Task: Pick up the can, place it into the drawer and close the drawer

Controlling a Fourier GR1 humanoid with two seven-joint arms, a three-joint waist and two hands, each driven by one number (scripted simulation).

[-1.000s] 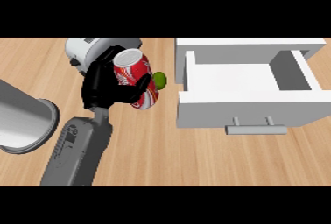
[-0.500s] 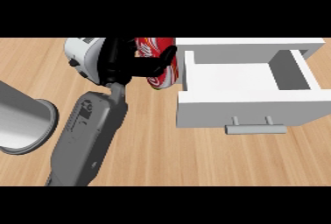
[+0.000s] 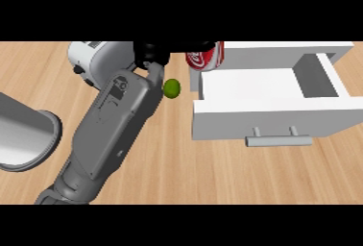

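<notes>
Black left hand (image 3: 164,49) curled round red can (image 3: 206,55) — beside open drawer (image 3: 269,89).

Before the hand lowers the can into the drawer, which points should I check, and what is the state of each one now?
1. Can held by the hand: ok, the left hand curls round its side.
2. Drawer open: ok, its inside is bare and white.
3. Can above the drawer's inside: not ok, it sits at the back left corner, over the rim.
4. Can upright: cannot tell, the view's top edge cuts it.
5. Green lime out of the path: ok, it lies on the counter left of the drawer.
6. Handle free for closing: ok, nothing touches it.
</notes>
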